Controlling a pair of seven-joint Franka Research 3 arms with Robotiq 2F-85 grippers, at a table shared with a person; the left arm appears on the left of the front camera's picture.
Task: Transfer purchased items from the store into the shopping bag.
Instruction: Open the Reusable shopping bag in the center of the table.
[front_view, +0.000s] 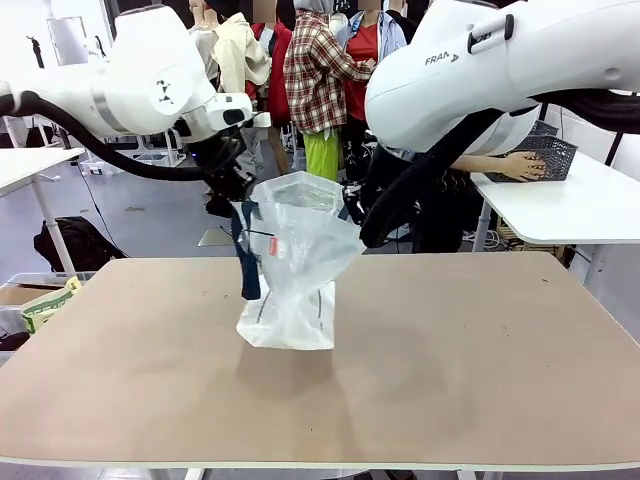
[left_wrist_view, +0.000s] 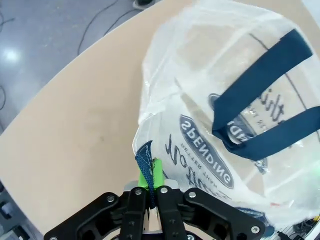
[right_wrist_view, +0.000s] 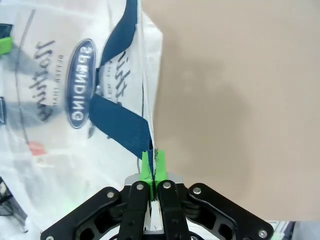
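Right now your left hand (left_wrist_view: 150, 176) has its green pads pressed together on the rim of the shopping bag (front_view: 296, 270), with a frayed bit of dark blue strap (left_wrist_view: 144, 159) caught between them. Your right hand (right_wrist_view: 153, 161) is likewise pinched shut on the opposite rim, just where a blue handle (right_wrist_view: 119, 125) meets the plastic.

Between the two hands the bag hangs with its mouth held wide, its bottom resting on the brown surface (front_view: 470, 380) below them. The plastic is see-through and crumpled; beyond your left fingertips you can read the oval "SPENDING" mark (left_wrist_view: 206, 156) (upside down from that wrist), and a blue handle loop lies across the bag's side farther out. From the right wrist the same oval sits up and to the left of the pads.

Well beyond your right hand, on a separate white table (front_view: 560, 215), stands the dark mesh basket (front_view: 548, 152), with a person's hand (front_view: 522, 166) resting against its near side. You cannot tell what it holds.
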